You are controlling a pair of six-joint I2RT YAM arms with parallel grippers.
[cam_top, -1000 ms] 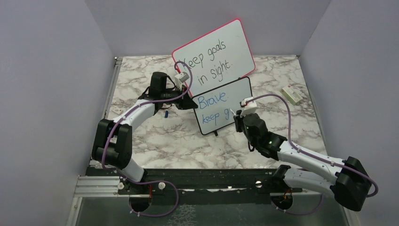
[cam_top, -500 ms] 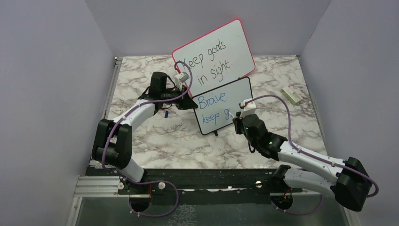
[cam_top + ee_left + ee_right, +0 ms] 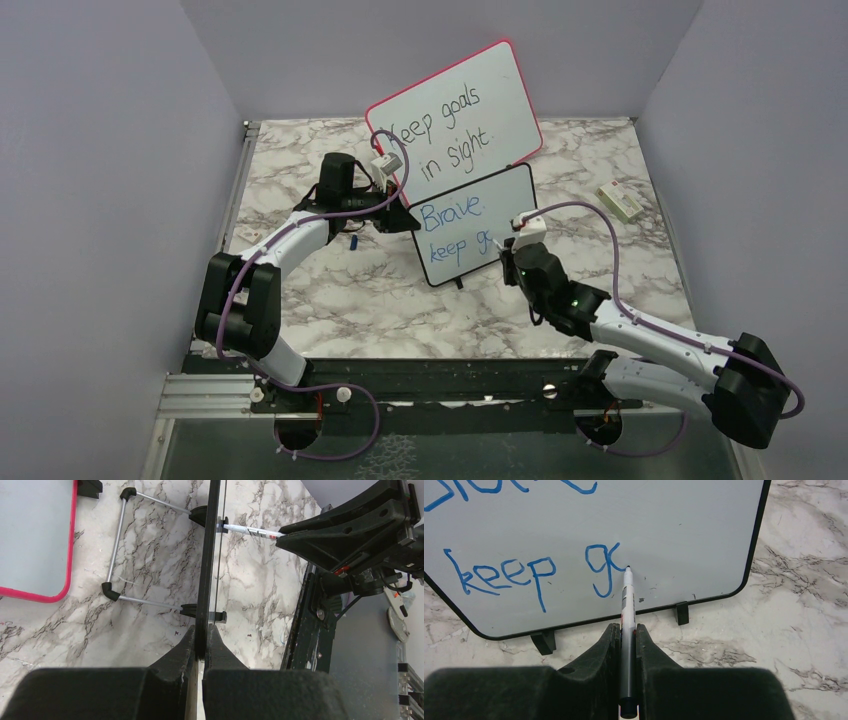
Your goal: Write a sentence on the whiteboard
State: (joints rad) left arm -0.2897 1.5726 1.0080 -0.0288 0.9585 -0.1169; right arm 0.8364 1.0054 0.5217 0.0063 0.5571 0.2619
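Whiteboard [image 3: 500,195] from above: stands propped mid-table, just in front of the pink board [image 3: 505,100]; thin and light, so I judge it tips easily.
Left wrist: my left gripper [image 3: 201,647] pinches its stiff black side edge, a sound hold.
Right wrist: my right gripper [image 3: 626,632] clamps the marker [image 3: 627,595], tip touching beside "keep g" of the sentence [image 3: 540,585]; next letter perhaps half-formed.

On table [image 3: 330,290]: whiteboard [image 3: 470,225], larger board [image 3: 455,115] behind; left gripper [image 3: 410,222] at whiteboard's left edge; box [image 3: 621,202], perhaps eraser, right.
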